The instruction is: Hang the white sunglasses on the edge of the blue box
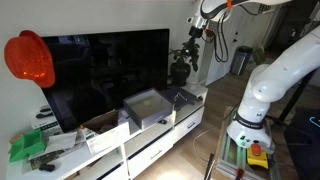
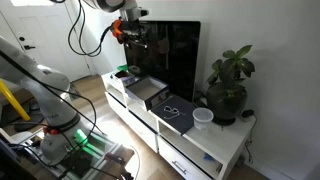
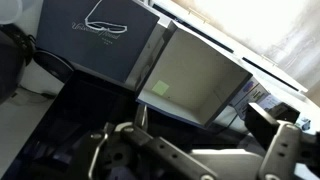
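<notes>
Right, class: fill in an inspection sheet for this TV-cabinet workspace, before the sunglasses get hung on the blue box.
Surface: white cabinet, crowded, under a dark TV.
Job's things: white sunglasses lie flat on the loose lid of the open blue box; not hung yet.
Clutter: white cup, green item.
Grippers: gripper high above the boxes, fingers apart, empty.
Cables: cable loop hanging off the arm.
Surroundings: potted plant, orange object.
</notes>
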Robot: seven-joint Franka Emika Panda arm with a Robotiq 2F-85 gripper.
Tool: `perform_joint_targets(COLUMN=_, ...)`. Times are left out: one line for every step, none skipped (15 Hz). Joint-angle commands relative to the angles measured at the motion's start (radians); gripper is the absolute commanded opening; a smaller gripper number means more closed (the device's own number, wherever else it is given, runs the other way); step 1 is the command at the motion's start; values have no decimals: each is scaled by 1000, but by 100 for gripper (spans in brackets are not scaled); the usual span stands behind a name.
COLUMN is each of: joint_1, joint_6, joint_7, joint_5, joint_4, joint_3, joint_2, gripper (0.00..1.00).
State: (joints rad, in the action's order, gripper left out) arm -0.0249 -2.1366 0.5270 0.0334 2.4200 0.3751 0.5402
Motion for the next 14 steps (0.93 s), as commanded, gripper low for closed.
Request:
perform_joint_targets(joint_1=-23, joint_6=3, joint_7=11, joint_5=-15, joint_4=-2, joint_3=-20, joint_2=-5, gripper=100)
perform_joint_targets(joint_1=-23, joint_6=3, joint_7=11, joint_5=-15, joint_4=-2, joint_3=-20, joint_2=-5, gripper=100)
perform_joint_targets(joint_1=-23, joint_6=3, joint_7=11, joint_5=-15, joint_4=-2, joint_3=-20, joint_2=-5, gripper=100)
perform_joint_targets(joint_1=-23, joint_6=3, joint_7=11, joint_5=-15, joint_4=-2, joint_3=-20, joint_2=-5, gripper=100)
perform_joint_targets(joint_1=-57, joint_6=-34, joint_7=-62, joint_5=8, joint_4=10, joint_3=-27, joint_2=-67, gripper=100)
perform_joint_targets(joint_1=-75, joint_6=-106, joint_7=-102, joint_5=9, joint_4=32, joint_3=-19, joint_2=-109, gripper=100)
perform_joint_targets(joint_1=-86, joint_6=-215, joint_7=-114, joint_5=-4, joint_4=67, joint_3=3, joint_2=-160, gripper=100)
perform_joint_targets(joint_1=-100, joint_6=-269, joint_7=-141, joint_5=-15, joint_4=73, joint_3=7, joint_2=-204, gripper=100)
perform_joint_targets(joint_1=-111, joint_6=-338, joint_7=-163, joint_5=-33, joint_4=80, joint_3=15, joint_2=-264, gripper=100)
perform_joint_targets(joint_1=-122, joint_6=-405, joint_7=-183, joint_5=-51, joint_4=80, joint_3=23, joint_2=-334, gripper=100)
perform_joint_targets(joint_1=-133, joint_6=-463, joint_7=-207, joint_5=-67, joint_4=74, joint_3=26, joint_2=-408, gripper=100)
perform_joint_targets(joint_1=-141, joint_6=-523, joint_7=-228, joint_5=-95, joint_4=66, joint_3=27, joint_2=-477, gripper=100)
perform_joint_targets(joint_1=-152, joint_6=-551, joint_7=-251, joint_5=-124, joint_4=49, joint_3=22, joint_2=-545, gripper=100)
perform_joint_targets(joint_1=-164, joint_6=-585, joint_7=-269, joint_5=-159, joint_4=31, joint_3=15, joint_2=-613, gripper=100)
